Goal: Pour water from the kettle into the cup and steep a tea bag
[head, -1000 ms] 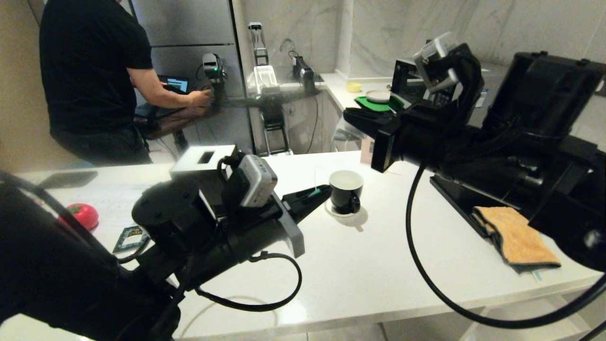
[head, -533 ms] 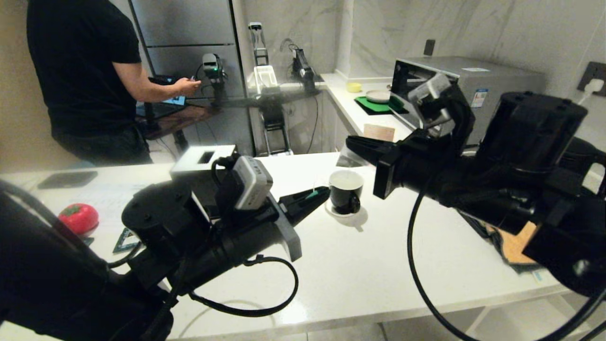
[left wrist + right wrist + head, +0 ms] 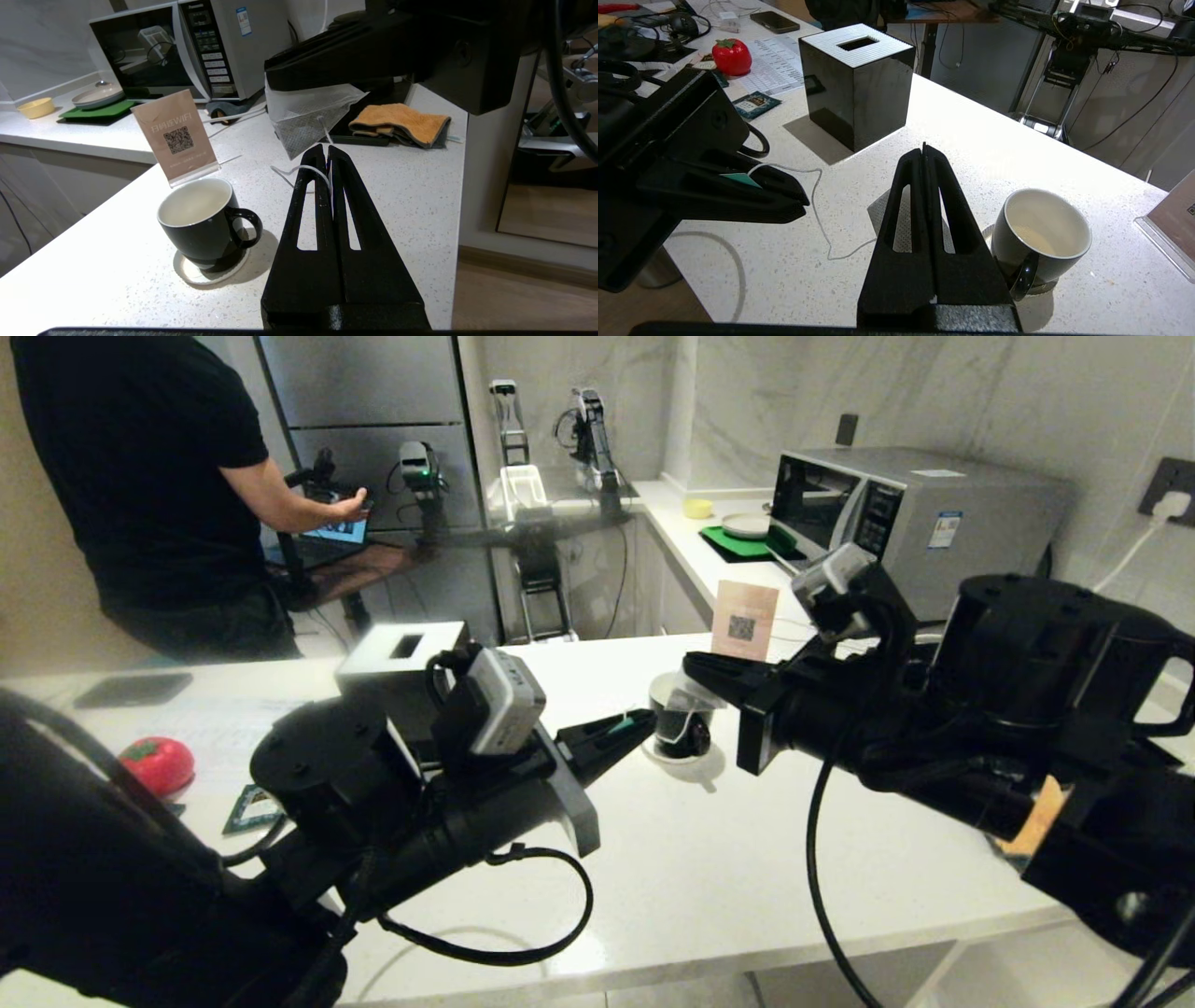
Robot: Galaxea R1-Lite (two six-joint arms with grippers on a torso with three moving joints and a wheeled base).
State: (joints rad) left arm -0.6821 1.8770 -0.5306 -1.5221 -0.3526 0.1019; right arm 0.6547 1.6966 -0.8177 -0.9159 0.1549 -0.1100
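Right pincer (image 3: 695, 665), clamped on tea bag (image 3: 308, 114), hangs just beside cup (image 3: 680, 728).

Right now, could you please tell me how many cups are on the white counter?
1: the cup stands on its saucer beside the QR sign, before both hands; others may be hidden behind arms.

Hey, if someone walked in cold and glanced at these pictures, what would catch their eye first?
The right gripper, jaws shut on a white mesh tea bag, hangs above the white counter beside the small black mug with a white inside. The left gripper pinches the bag's green paper tag. A person in black stands behind.
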